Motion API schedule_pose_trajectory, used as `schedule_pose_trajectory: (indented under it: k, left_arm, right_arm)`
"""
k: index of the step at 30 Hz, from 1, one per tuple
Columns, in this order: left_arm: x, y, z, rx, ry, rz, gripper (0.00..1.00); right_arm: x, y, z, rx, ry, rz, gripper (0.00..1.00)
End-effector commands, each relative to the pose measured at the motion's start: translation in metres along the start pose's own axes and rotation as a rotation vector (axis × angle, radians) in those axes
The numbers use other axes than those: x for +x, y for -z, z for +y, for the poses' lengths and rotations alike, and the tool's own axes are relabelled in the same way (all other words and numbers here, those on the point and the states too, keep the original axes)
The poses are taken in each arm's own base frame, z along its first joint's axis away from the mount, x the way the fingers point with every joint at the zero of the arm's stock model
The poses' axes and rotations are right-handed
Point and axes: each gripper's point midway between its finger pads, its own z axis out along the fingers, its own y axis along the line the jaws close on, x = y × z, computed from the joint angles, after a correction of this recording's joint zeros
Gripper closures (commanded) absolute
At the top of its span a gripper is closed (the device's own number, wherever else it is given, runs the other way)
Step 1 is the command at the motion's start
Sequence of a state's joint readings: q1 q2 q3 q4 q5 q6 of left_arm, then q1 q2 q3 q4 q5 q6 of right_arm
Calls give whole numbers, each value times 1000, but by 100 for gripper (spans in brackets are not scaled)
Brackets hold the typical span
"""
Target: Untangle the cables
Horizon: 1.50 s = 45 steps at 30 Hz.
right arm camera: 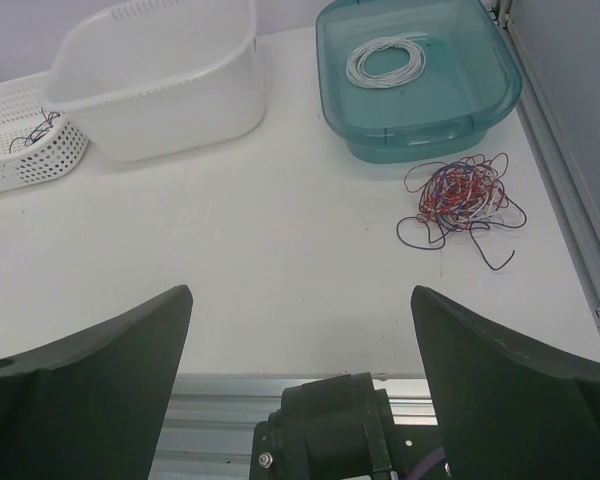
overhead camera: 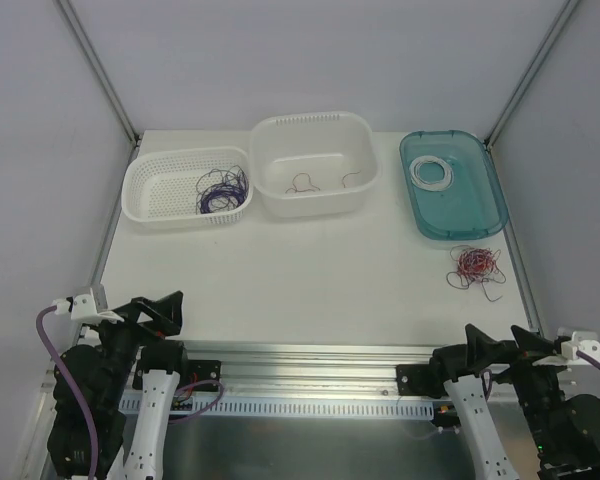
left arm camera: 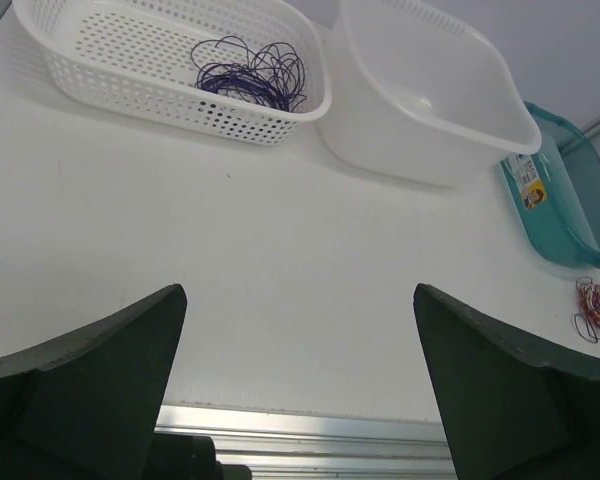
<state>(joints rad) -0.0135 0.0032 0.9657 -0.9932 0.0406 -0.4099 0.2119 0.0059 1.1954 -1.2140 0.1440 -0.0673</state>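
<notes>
We see both arms drawn back at the near edge of the table [overhead camera: 310,275]. The left tool [left arm camera: 298,292] has its jaws spread wide and holds nothing; between its two dark fingers there is only bare table surface. The right tool [right arm camera: 300,292] also has its jaws wide apart and nothing between them. Neither tool touches any cable.

The tangled bunch of cables [right arm camera: 460,192] lies on the table at the far right, just in front of the teal tray [overhead camera: 495,205] and apart from its wall. In this bunch the red, purple and white wires are mixed together, and a few purple loops stick out toward the near side.

Three containers stand in a row along the far side of the table. In the perforated white basket [overhead camera: 175,215] on the left we see a loose bundle of purple cables [left arm camera: 250,75], lying toward its right end. In the plain white tub [overhead camera: 310,122] in the middle there are a few thin red cables [overhead camera: 315,183] on the bottom. In the teal tray, a white coil [right arm camera: 385,60] lies flat near its far end.
</notes>
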Motion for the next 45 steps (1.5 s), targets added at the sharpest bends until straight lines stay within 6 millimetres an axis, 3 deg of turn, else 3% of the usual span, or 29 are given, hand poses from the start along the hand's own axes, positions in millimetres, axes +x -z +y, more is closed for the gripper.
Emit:
schedule_pose_trajectory:
  k: [1, 6, 11, 20, 24, 28, 35, 38, 41, 45]
  left_arm:
    - [2, 22, -1, 58, 17, -110, 1]
    - [13, 18, -5, 77, 52, -61, 1]
    - [30, 2, -10, 83, 135, 55, 1]
    - [70, -35, -4, -9, 231, 329, 1]
    - [100, -47, -2, -38, 278, 490, 1]
    - [113, -47, 2, -35, 292, 507, 1]
    - [107, -43, -4, 20, 236, 494, 1]
    - [104, -45, -3, 22, 209, 483, 1]
    - [104, -46, -1, 10, 198, 490, 1]
    - [108, -46, -7, 26, 214, 543, 1]
  right_arm:
    - [2, 6, 7, -44, 9, 6, 3]
    - [9, -3, 17, -83, 19, 86, 3]
    - [18, -26, 11, -10, 29, 239, 3]
    - [43, -98, -5, 243, -53, 501, 3]
    - [60, -131, -19, 380, -34, 594, 3]
    - [67, -164, -37, 503, -21, 629, 3]
    - [75, -214, -66, 593, -271, 607, 3]
    - [88, -229, -85, 631, -425, 574, 3]
    - [107, -230, -112, 731, -576, 602, 2]
    - [126, -243, -129, 786, -650, 585, 6]
